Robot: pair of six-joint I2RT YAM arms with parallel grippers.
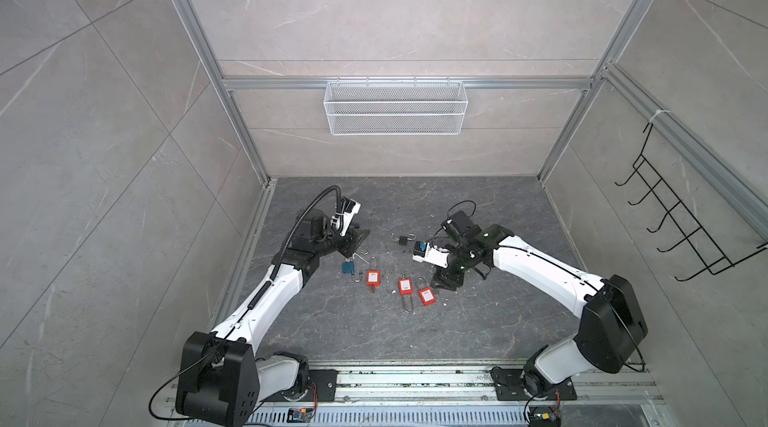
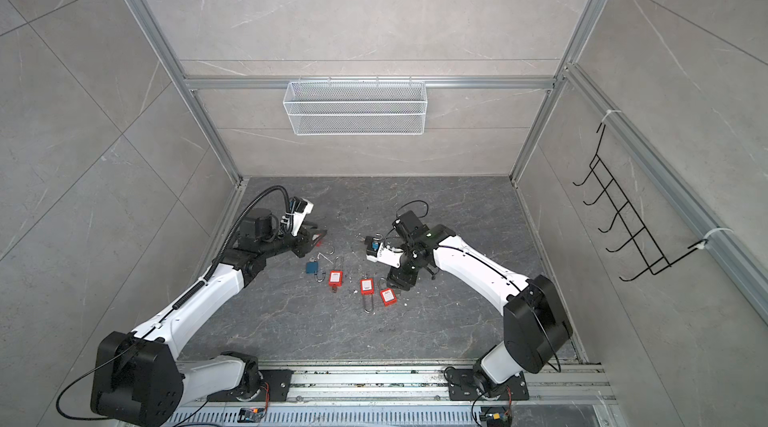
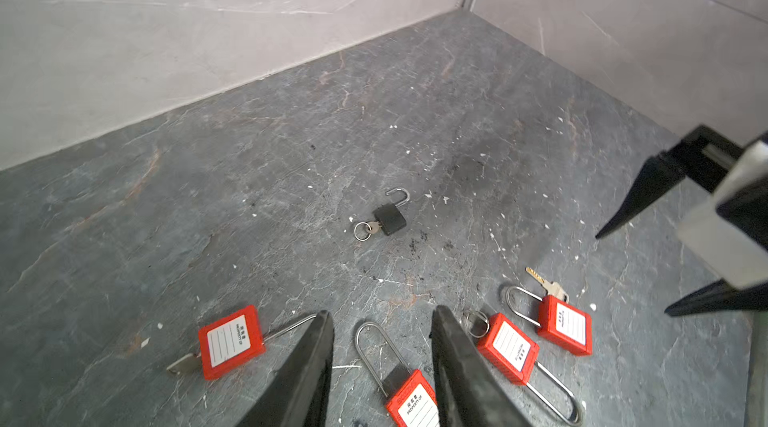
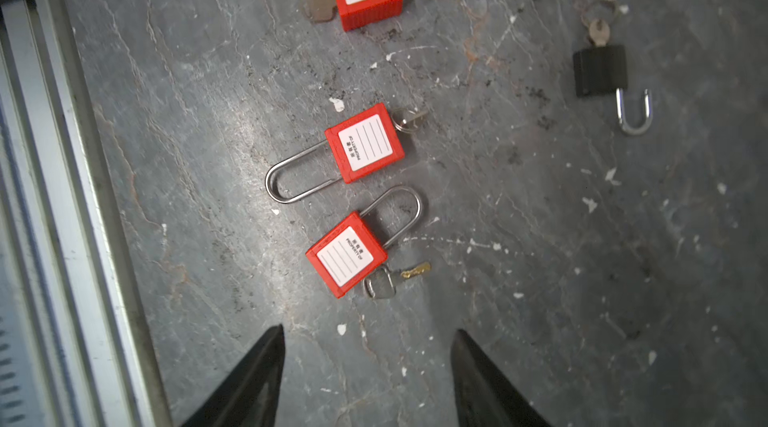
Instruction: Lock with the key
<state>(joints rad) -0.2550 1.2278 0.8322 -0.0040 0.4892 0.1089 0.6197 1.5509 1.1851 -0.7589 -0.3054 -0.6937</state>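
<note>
The black lock [image 4: 599,70] lies flat on the counter [image 4: 561,300] between the two hands, touched by neither. Its shackle is swung clear of the body and its key [image 4: 598,32] sits in the base with the ring trailing. It is plainly unlocked, so I judge it the one yet to be done; with the key left in, only the shackle needs pressing home before a turn. Nearer the rail [image 4: 62,196] three red ones lie in a loose row. The right red lock [image 1: 427,296] sits just ahead of the right hand [image 4: 369,329], shackle seemingly seated, keys at its base. That hand stands part open and empty, fingers aimed down at the counter, so it is free to reach either lock. The middle red lock [image 1: 405,285] lies beside it, long shackle pointing toward the rail. The left red lock [image 1: 372,277] shows through the gap of the left hand [image 3: 383,310], whose fingers stand part-way apart with nothing between them; it hovers, perhaps placed to steady a body. A fourth red lock [image 3: 230,342] and a blue lock [image 1: 348,267] lie close by it; whether those are shut I cannot tell.
</note>
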